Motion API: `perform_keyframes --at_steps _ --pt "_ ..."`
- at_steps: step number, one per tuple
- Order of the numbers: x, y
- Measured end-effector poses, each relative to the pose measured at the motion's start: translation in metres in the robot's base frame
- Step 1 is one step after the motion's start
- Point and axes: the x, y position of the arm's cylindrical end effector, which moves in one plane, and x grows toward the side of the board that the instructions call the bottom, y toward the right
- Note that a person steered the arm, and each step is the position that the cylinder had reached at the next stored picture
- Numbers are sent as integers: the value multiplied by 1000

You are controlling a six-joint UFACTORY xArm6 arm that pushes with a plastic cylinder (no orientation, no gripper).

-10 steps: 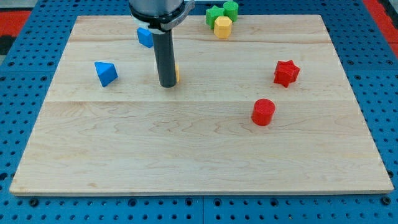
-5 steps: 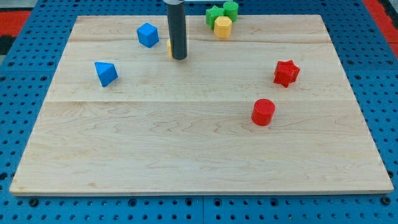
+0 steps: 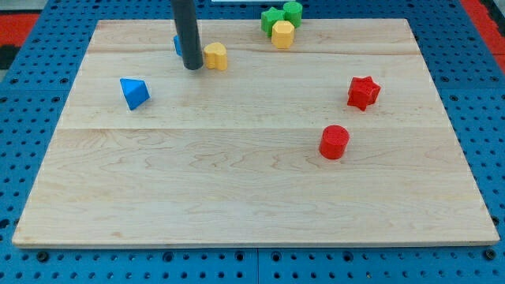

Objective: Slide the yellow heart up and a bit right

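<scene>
The yellow heart (image 3: 215, 56) lies on the wooden board (image 3: 252, 181) near the view's top, left of centre. My tip (image 3: 192, 68) stands just to the heart's left, close beside it; I cannot tell if they touch. The rod hides most of a blue cube (image 3: 179, 45) behind it.
A blue pyramid-like block (image 3: 134, 93) lies at the left. A yellow hexagonal block (image 3: 282, 34) and two green blocks (image 3: 273, 16) (image 3: 293, 10) cluster at the top edge. A red star (image 3: 363, 92) and a red cylinder (image 3: 334, 142) lie at the right.
The rod nudged the heart farther back, then shifted left. The heart now sits farther back on the board and is fully visible to the rod's right.
</scene>
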Motion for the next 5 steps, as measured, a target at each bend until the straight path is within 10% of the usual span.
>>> perform_keyframes --at_steps 5 --pt "-62 45"
